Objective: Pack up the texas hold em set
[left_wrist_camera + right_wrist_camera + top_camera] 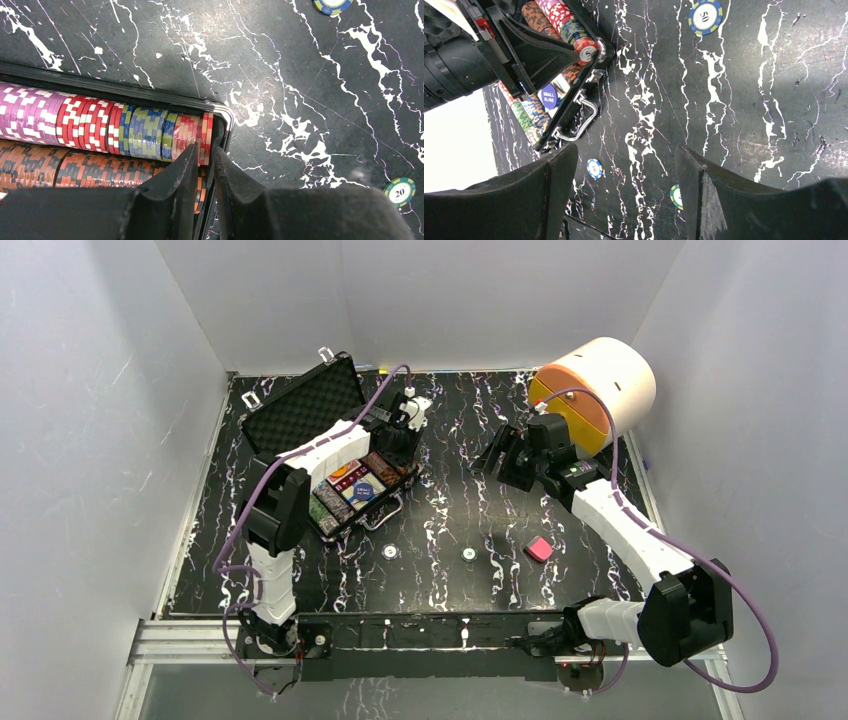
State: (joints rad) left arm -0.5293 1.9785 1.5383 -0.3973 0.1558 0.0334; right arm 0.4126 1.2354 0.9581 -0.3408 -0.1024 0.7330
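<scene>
From above, the case (335, 455) lies open with its foam lid (305, 405) tipped back. The left gripper (398, 450) reaches down into the tray's far corner, probably because that end of a row has room left. The right gripper (497, 455) hovers well to the side of the case over the table (460, 510), a cylinder (598, 390) close behind it and a pink block (539, 549) back toward its base. White walls (120, 440) box in the black, white-veined surface.

At the left wrist, the fingers (185, 170) are drawn to a narrow slit. The red chip (206, 132) that ends the row of chips (100, 122) stands edgewise between them, tight against the case corner. I judge it pinched so it can be seated. A green chip (400, 191) lies on the table beside the hand.

At the right wrist, the jaws are spread wide and hold nothing. A "50" chip (705, 16) lies well ahead and a blue chip (594, 168) sits just off one finger, both likely waiting to be collected. The case's silver handle (576, 122) shows ahead, to one side.
</scene>
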